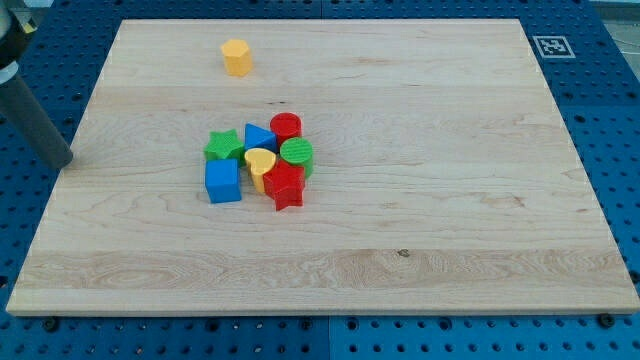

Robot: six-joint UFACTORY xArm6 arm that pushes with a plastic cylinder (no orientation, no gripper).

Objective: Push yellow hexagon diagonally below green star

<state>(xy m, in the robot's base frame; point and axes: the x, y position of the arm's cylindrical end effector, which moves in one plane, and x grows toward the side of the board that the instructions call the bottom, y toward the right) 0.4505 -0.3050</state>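
1. My tip (66,160), the lower end of the straight dark rod, rests at the left edge of the pale wooden board (420,240); it has no jaws and touches no block.
2. The yellow hexagon block (237,57) stands alone, well above the green star block (223,146) and far to the tip's right.
3. The green star forms the cluster's upper left corner.
4. Right of the star sit the blue triangular block (258,136), red cylinder (286,127) and green cylinder (296,154).
5. Directly below the star lies the blue cube (223,182); the yellow heart-shaped block (260,165) and red star block (285,186) sit to its lower right.
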